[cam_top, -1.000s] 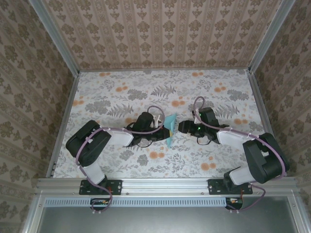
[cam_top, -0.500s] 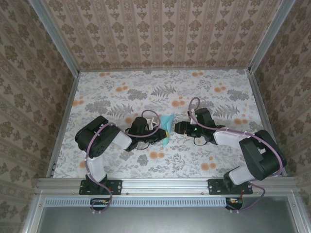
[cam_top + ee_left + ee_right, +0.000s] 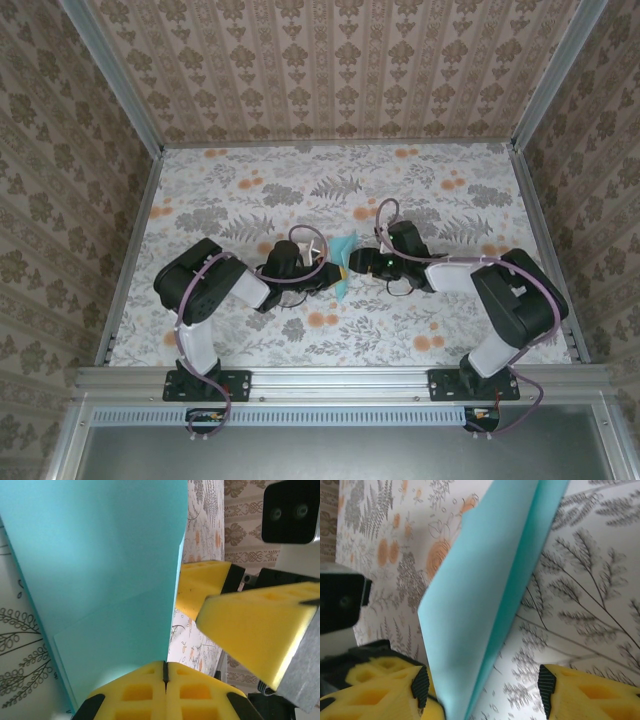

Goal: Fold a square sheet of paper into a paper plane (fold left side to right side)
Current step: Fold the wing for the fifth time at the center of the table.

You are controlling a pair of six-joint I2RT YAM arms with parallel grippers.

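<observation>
While the left tool [image 3: 165,672] pinches the paper [image 3: 110,570] shut, the right tool [image 3: 485,692] stands open astride it.

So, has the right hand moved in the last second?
Yes. The right hand slid left toward the paper, farther from the table's right rail.

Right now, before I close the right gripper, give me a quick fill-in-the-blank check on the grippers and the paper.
1. The left gripper is ___ on the square sheet of paper.
2. The right gripper has its jaws ___, with the sheet's edge in the gap.
3. Seen from above, the sheet sits ___ the two grippers.
Missing words: shut; open; between.
</observation>
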